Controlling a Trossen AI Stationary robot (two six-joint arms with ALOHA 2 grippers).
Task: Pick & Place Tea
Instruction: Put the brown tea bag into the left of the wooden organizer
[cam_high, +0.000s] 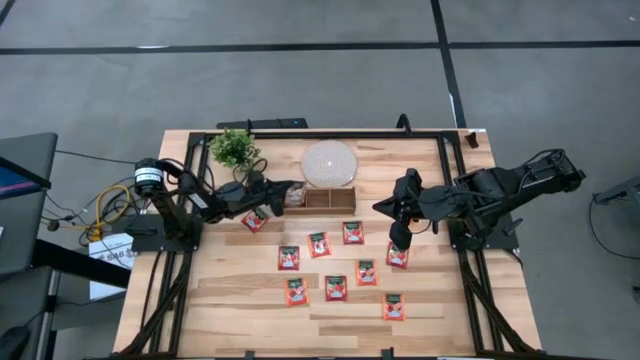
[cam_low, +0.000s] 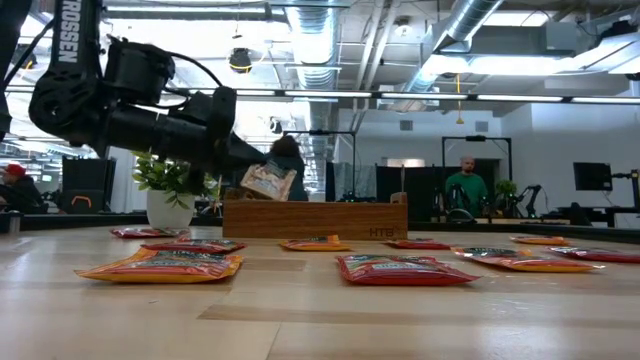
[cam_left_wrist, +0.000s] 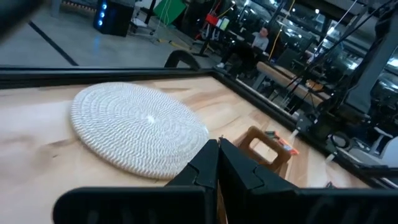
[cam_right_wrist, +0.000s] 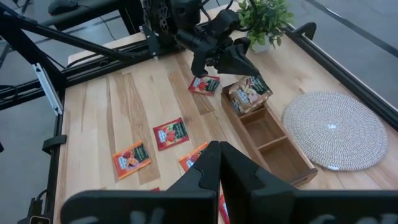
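Several red-orange tea sachets (cam_high: 336, 288) lie flat on the table, also low in the low view as sachets (cam_low: 400, 268). My left gripper (cam_high: 283, 190) is shut on a pale beige tea sachet (cam_right_wrist: 250, 92) above the left-end compartment of the brown wooden tray (cam_high: 330, 199). In the low view that sachet (cam_low: 268, 182) hangs with its lower edge about level with the tray's rim (cam_low: 315, 205). My right gripper (cam_high: 400, 236) is shut and stands high over a red-orange sachet (cam_high: 397, 258); I see nothing between its fingers (cam_right_wrist: 205, 171). My left gripper pinches the beige sachet by its upper edge (cam_right_wrist: 242, 79) between both fingers, which slant down from the table's left side. The sachet hangs tilted below the fingertips, clear of the table, over the tray's left-end compartment. In its own wrist view the fingers (cam_left_wrist: 205, 165) hide the sachet.
A round white woven disc (cam_high: 329, 163) lies behind the tray at the far edge, and a small potted plant (cam_high: 234, 148) stands to its left. One red-orange sachet (cam_high: 254, 220) lies just under the left arm. People show in the room beyond the table (cam_low: 462, 180).
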